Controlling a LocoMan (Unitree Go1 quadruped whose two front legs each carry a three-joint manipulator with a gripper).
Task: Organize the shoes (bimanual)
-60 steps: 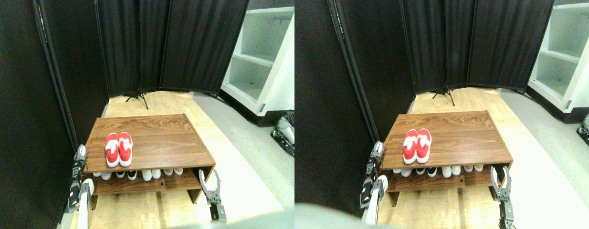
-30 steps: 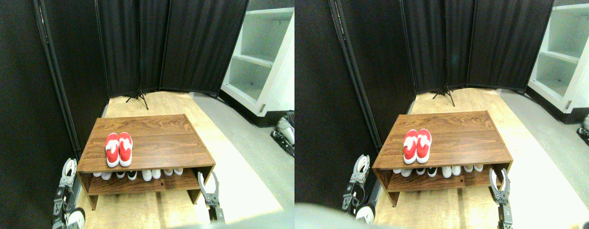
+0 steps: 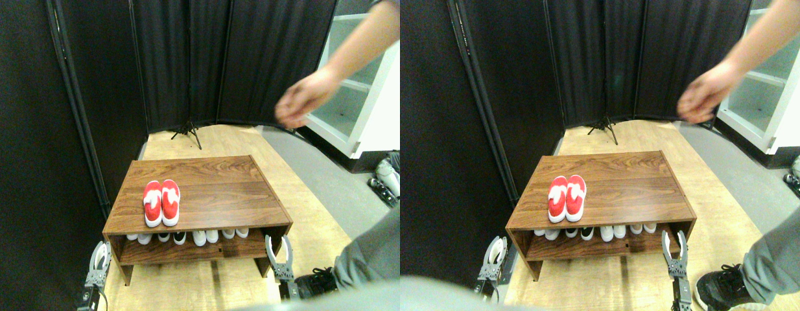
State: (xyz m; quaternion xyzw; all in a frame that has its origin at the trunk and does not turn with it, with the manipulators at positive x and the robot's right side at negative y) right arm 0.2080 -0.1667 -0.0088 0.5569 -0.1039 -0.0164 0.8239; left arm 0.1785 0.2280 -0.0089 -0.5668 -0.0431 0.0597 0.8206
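On the wooden surface (image 3: 199, 194), toward its 9 o'clock side and near the front edge, the shoes (image 3: 161, 202) sit side by side, touching, toes pointing to 12 o'clock. Under the top, a shelf (image 3: 179, 249) holds a row of white and black shoes (image 3: 187, 236) showing only their toes.

At 7 o'clock from the surface, the left gripper (image 3: 100, 257) stands upright just beside the front left corner, its fingers spread apart and holding nothing. At 5 o'clock, the right gripper (image 3: 277, 251) stands just beside the front right corner, its fingers likewise parted and empty. Both are well apart from the red pair.

A person's hand (image 3: 301, 98), blurred, reaches in from 2 o'clock, hanging above the floor beyond the far right corner of the surface. A grey trouser leg (image 3: 367, 253) and a black sneaker (image 3: 316, 282) stand at 4 o'clock, the sneaker just beside the right gripper.

Black curtains (image 3: 179, 58) close off the back, with a white cabinet (image 3: 354, 84) at 1 o'clock.
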